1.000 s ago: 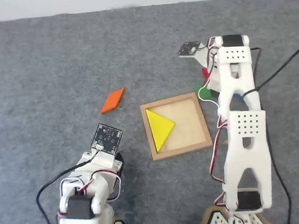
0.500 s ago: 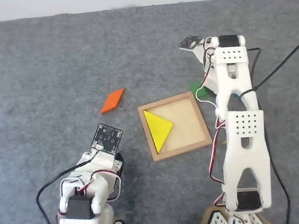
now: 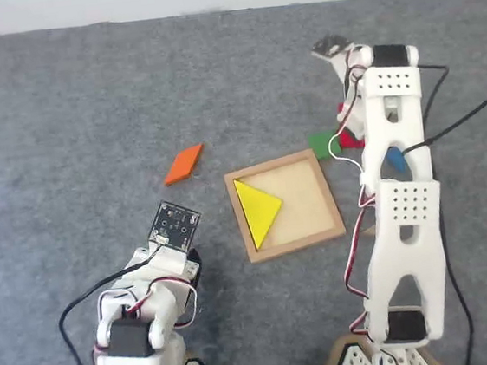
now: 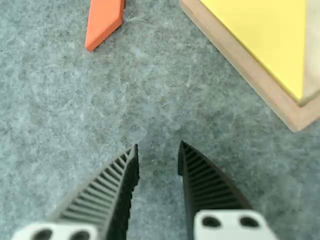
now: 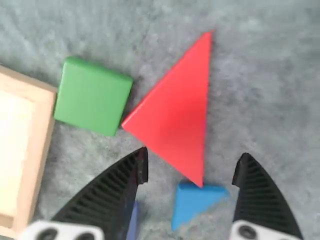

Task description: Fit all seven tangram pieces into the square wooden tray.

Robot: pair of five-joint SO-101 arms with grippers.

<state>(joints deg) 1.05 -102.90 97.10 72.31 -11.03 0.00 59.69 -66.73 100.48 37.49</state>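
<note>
The square wooden tray (image 3: 329,198) lies mid-table with a yellow triangle (image 3: 258,207) in its left half. The same tray corner (image 4: 260,82) and yellow triangle (image 4: 265,40) show in the left wrist view. An orange parallelogram (image 3: 183,163) lies left of the tray, seen also as the orange piece (image 4: 103,20). My left gripper (image 4: 157,155) hangs open over bare carpet near the tray. My right gripper (image 5: 192,167) is open above a red triangle (image 5: 177,112), with a green square (image 5: 91,96) and a small blue triangle (image 5: 195,200) beside it. The green square (image 3: 321,145) sits by the tray's far right corner.
Grey carpet covers the table. The right arm (image 3: 397,192) stretches along the tray's right side and hides part of the red (image 3: 350,139) and blue (image 3: 395,160) pieces. The left arm's base (image 3: 145,324) sits near the front left.
The right arm has swung right and farther back, uncovering the green square and the red and blue pieces. The tray shifted slightly left earlier. The left arm kept still.
</note>
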